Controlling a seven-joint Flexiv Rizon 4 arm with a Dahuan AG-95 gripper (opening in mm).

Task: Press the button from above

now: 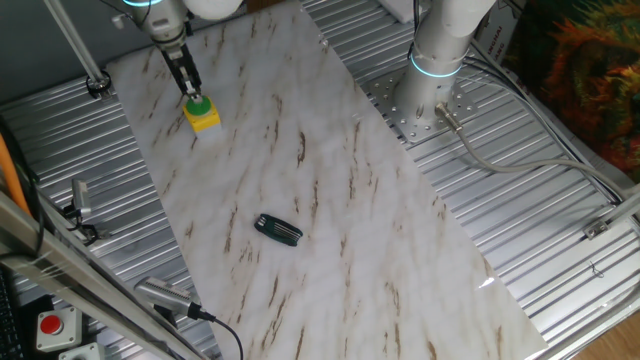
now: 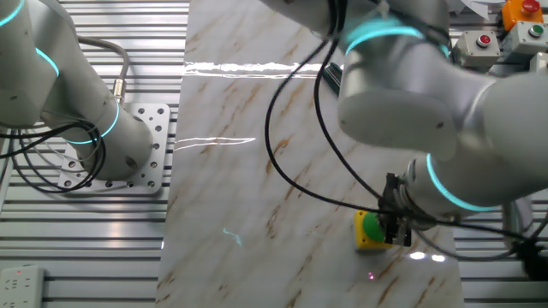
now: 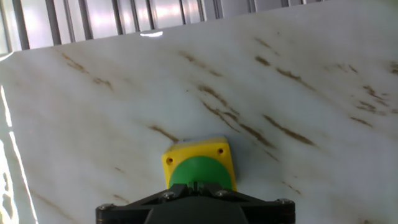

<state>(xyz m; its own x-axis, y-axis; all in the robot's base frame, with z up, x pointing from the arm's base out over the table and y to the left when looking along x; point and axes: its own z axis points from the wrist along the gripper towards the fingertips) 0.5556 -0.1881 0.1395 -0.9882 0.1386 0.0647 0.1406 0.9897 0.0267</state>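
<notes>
The button is a round green cap (image 1: 200,103) on a small yellow box (image 1: 204,120) at the far left of the marble board. It also shows in the other fixed view (image 2: 372,228) and in the hand view (image 3: 199,170). My gripper (image 1: 192,91) points straight down over it, with the fingertips at the top of the green cap. In the hand view the gripper (image 3: 198,185) has its two fingertips pressed together with no gap, covering the cap's near edge. In the other fixed view the gripper (image 2: 396,229) hides the cap's right side.
A small black object (image 1: 278,229) lies mid-board. A second arm's base (image 1: 437,60) stands at the board's right edge. A red button on a grey box (image 1: 50,325) sits at the bottom left corner. Ribbed metal table (image 1: 560,220) surrounds the marble board (image 1: 330,180).
</notes>
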